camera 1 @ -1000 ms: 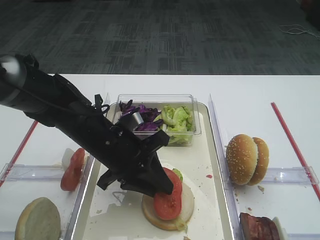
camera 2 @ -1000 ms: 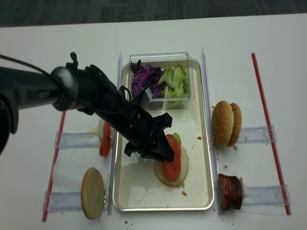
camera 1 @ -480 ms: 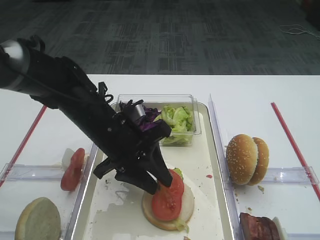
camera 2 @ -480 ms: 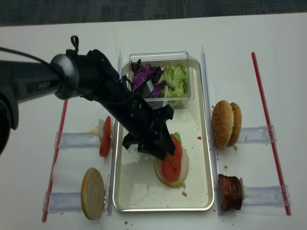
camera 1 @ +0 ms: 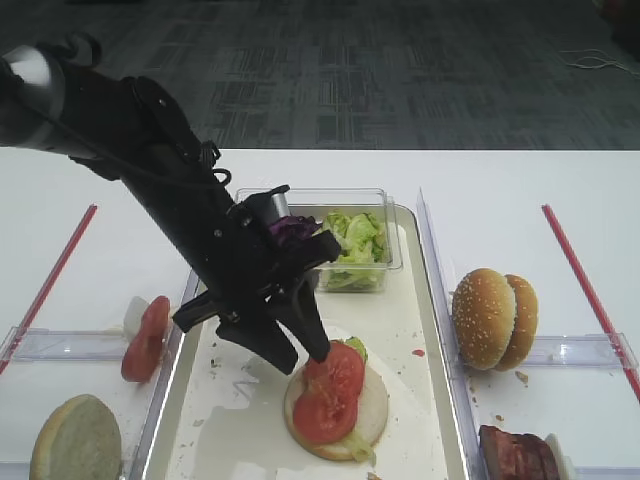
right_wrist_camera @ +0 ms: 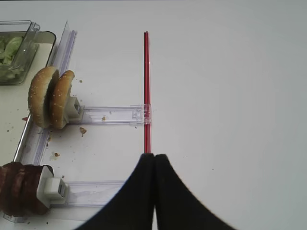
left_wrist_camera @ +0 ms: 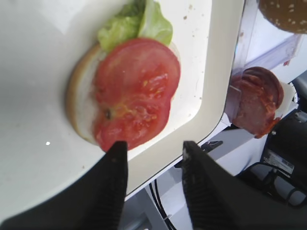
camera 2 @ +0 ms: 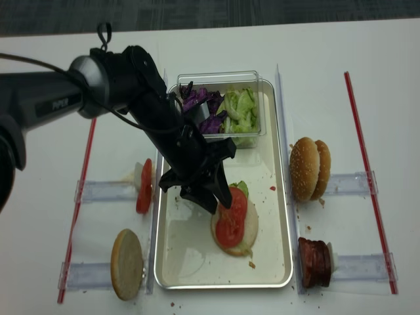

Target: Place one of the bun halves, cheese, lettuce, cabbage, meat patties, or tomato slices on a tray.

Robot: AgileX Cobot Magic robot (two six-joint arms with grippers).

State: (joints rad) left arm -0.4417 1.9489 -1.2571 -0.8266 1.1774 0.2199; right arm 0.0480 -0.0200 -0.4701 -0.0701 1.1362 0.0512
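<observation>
Reds, greens and purple on a silver tray

Bright red tomato with paler seedy centre sits on a cream bun; pale green lettuce, dark purple cabbage; silvery-rimmed tray, cream speckled floor; golden sesame buns; reddish-brown meat; black arm.

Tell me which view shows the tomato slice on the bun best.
The left wrist view: the tomato slice shows large, with its seedy surface clear. The exterior high view shows it smaller, on the bun in the tray, its upper edge hidden behind the left end effector. The right wrist view misses it.
</observation>
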